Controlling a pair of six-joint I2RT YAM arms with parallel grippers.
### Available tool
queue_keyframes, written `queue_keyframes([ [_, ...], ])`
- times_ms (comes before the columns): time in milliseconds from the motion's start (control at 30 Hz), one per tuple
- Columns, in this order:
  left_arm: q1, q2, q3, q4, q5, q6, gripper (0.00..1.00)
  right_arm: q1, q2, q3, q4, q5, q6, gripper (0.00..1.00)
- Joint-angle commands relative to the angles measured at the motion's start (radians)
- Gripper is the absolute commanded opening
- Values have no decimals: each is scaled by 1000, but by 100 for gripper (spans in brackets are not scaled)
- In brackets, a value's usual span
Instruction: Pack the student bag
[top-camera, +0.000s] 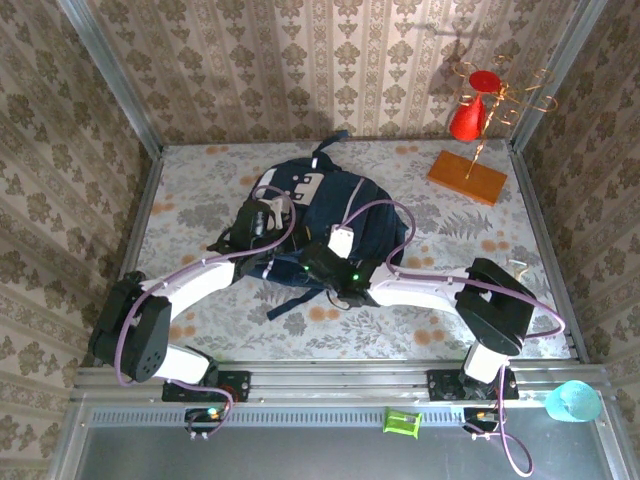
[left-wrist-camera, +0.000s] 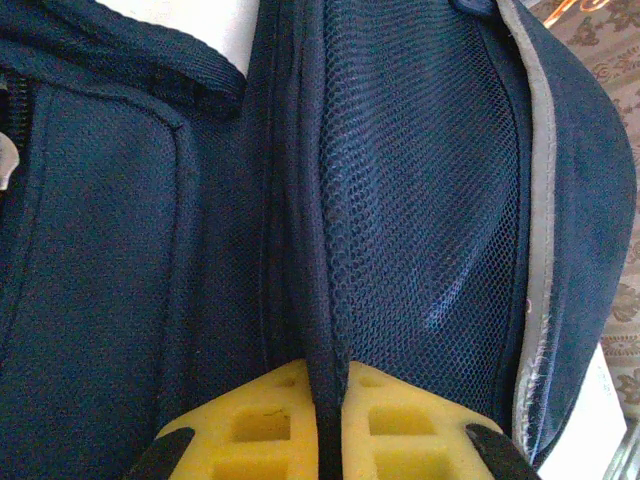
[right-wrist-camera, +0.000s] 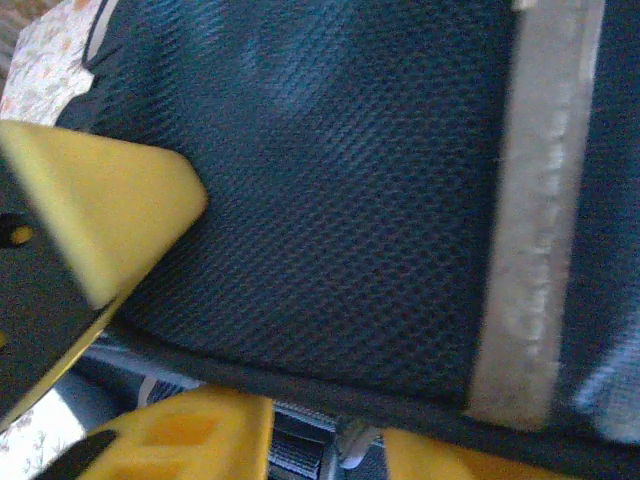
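Left arm (top-camera: 200, 280) and right arm (top-camera: 420, 290) presented white shells with black joint housings. Lilac cables (top-camera: 390, 202) looped along both. Left gripper (left-wrist-camera: 325, 378) bore yellow, grid-moulded fingers (left-wrist-camera: 260, 430). Green indicators glowed.

Top view bright, even, sharp. My right wrist view is blurred over the dark navy fabric backpack (right-wrist-camera: 330, 200); left wrist view crisper, glare at top.

I see 3 things on the floral table (top-camera: 200, 195): the student bag (top-camera: 320, 205) at centre, a wooden-based stand (top-camera: 468, 177) far right, a small metallic item at the right edge.
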Motion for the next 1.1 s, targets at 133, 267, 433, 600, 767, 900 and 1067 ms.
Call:
queue_keyframes([
  [133, -25, -59, 2, -28, 71, 25, 0, -23, -40, -76, -10, 118, 36, 15],
  [267, -14, -58, 3, -39, 62, 36, 0, -23, -81, -105, -24, 115, 18, 3],
  [433, 18, -61, 12, -80, 46, 109, 0, -26, -155, -158, -47, 70, -59, 0],
  [600, 55, -70, 6, -125, -2, 207, 0, -70, -216, -212, -91, -76, -143, 0],
  [767, 114, -77, 11, -171, -33, 276, 0, -129, -263, -238, -158, -178, -288, 0],
  [900, 142, -82, 21, -227, -93, 343, 0, -225, -304, -256, -227, -257, -392, 0],
  [1067, 148, -74, 49, -277, -136, 392, 0, -307, -369, -271, -205, -398, -524, 0],
])
